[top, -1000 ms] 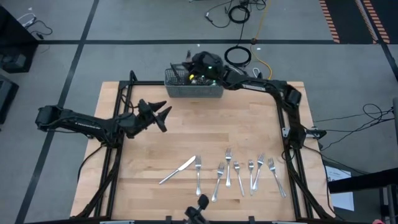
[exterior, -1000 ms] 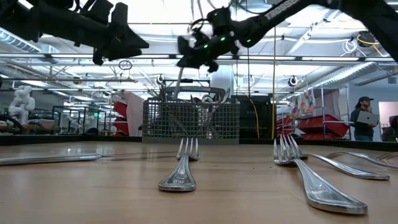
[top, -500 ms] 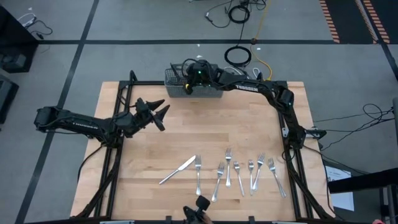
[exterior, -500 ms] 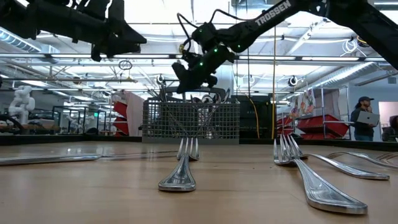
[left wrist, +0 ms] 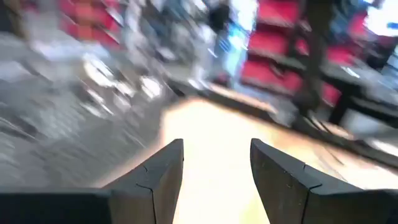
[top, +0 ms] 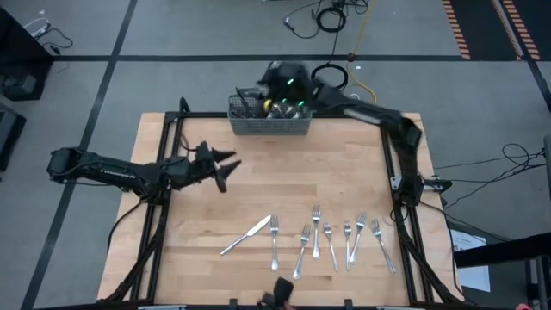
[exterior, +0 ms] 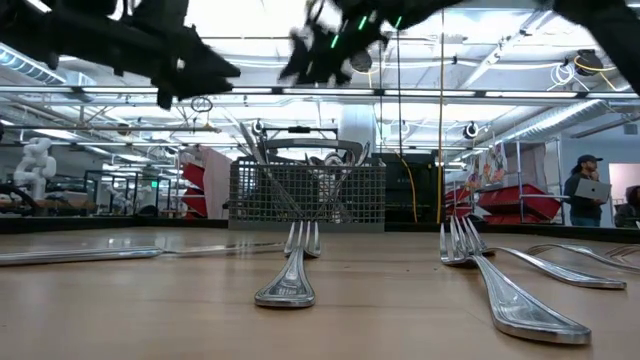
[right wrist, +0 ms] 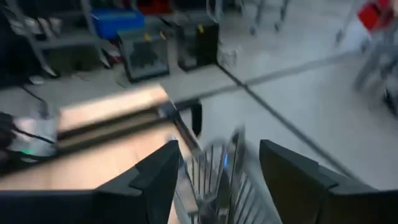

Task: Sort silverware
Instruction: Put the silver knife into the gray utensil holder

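The silverware (top: 331, 241) is glossy polished metal on a matt pale wood surface (top: 258, 181), beside a grey plastic lattice basket (top: 269, 126).

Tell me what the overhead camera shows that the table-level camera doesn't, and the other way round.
Only the overhead view shows the whole layout: a knife lying beside a row of forks near the front edge of the table, the left claw open over bare wood, and the right claw above the basket. Only the table-level view shows the room behind, with a person at far right, and the handles standing up in the basket. Both show the basket, the forks and both arms.
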Robot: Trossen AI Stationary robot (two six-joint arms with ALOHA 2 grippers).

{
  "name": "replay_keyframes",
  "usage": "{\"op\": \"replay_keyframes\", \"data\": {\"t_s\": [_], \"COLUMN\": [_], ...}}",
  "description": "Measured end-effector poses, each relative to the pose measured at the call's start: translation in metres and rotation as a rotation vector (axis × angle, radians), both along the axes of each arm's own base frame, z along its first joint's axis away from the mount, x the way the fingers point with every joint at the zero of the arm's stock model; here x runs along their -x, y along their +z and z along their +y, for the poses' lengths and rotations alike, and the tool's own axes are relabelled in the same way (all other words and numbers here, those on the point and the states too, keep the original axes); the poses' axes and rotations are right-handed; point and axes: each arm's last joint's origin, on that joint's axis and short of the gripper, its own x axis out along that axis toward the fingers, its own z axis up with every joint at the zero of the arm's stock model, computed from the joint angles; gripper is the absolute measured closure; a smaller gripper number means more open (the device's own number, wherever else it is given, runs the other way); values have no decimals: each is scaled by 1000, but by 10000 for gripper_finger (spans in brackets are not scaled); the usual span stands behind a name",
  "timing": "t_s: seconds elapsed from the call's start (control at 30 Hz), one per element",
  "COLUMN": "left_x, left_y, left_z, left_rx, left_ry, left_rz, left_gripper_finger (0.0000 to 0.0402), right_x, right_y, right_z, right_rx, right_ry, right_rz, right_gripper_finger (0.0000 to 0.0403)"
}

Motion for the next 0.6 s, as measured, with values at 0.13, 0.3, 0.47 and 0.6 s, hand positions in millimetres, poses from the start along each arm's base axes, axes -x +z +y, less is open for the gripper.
{"op": "replay_keyframes", "data": {"t_s": [0.13, 0.3, 0.47, 0.6], "left_x": [2, 16, 27, 32], "left_y": [-24, -46, -40, -20], "left_z": [-10, -39, -81, -112], "left_rx": [159, 369, 537, 468], "left_ry": [-261, -704, -918, -889], "left_rz": [215, 504, 558, 479], "left_gripper_finger": [210, 211, 211, 211], "right_x": [43, 88, 108, 111], "right_y": [73, 101, 97, 91], "right_z": [31, 93, 150, 178], "right_rx": [56, -95, -226, -218], "right_ry": [126, 329, 390, 410], "right_rz": [4, 148, 349, 453], "right_gripper_finger": [201, 228, 230, 232]}}
